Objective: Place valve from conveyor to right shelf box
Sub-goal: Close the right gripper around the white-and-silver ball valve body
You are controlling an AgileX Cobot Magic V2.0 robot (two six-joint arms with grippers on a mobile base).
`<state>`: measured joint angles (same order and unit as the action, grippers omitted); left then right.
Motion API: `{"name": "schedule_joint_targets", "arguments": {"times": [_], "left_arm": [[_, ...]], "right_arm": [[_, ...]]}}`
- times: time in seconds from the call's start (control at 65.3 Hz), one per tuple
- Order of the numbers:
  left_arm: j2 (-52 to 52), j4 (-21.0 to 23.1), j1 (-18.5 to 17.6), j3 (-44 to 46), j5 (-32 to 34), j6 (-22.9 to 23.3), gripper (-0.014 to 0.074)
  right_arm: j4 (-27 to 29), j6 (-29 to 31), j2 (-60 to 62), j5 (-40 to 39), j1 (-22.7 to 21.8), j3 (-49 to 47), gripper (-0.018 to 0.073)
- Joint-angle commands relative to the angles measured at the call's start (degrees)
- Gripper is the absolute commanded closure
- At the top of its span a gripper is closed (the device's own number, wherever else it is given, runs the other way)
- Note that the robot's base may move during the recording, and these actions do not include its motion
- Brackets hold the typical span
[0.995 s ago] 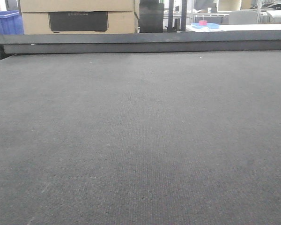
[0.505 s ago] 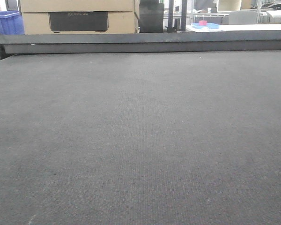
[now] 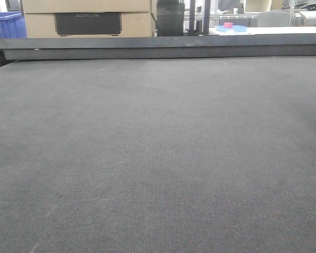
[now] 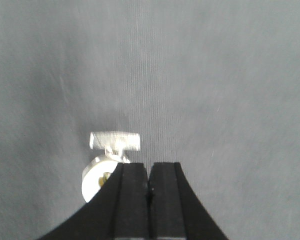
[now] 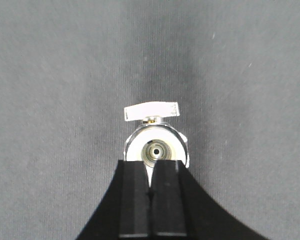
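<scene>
- Overhead, the left wrist view shows the left end effector with its two black fingers pressed together, only a thin seam between them and nothing pinched.
- A silver valve lies on the grey conveyor tabletop just left of those fingertips. Its round body is partly hidden behind the left finger, and its flat bar handle lies crosswise beyond it.
- The right wrist view shows the right end effector likewise closed finger to finger, gripping nothing.
- A valve sits on the belt straight ahead of the right fingertips, its open round port facing the camera and its white-silver handle on the far side. The fingertips overlap its lower rim in the picture, and whether they touch it cannot be told.
- Whether the two wrist views show one valve or two cannot be told.
- From the front, the woven dark belt fills most of the frame — neither arm nor any valve appears there — with a dark rail along its far edge.
- Beyond the rail stand cardboard boxes, a blue bin at far left, and a blue tray holding something pink.
</scene>
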<state>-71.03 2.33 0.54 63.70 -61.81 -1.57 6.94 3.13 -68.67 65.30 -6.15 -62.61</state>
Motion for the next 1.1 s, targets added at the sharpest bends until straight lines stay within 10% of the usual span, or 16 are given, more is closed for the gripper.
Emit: {"name": "schedule_joint_targets", "arguments": {"times": [0.0,0.398,1.087], "left_arm": [[-0.7,0.7,-0.2,0.6,-1.4,0.3,0.0707],[-0.8,0.7,-0.2,0.6,-1.0,0.3,0.0707],[-0.8,1.3,-0.2,0.6,0.0,0.3,0.0707]], "right_arm": [[-0.8,0.1,-2.8,1.7,0.0,-2.8,0.0721],[-0.9,0.1,-10.1,4.7,0.0,-4.3,0.0218],[-0.4,-1.6,-14.1,-6.0,0.0,2.9,0.0193]]}}
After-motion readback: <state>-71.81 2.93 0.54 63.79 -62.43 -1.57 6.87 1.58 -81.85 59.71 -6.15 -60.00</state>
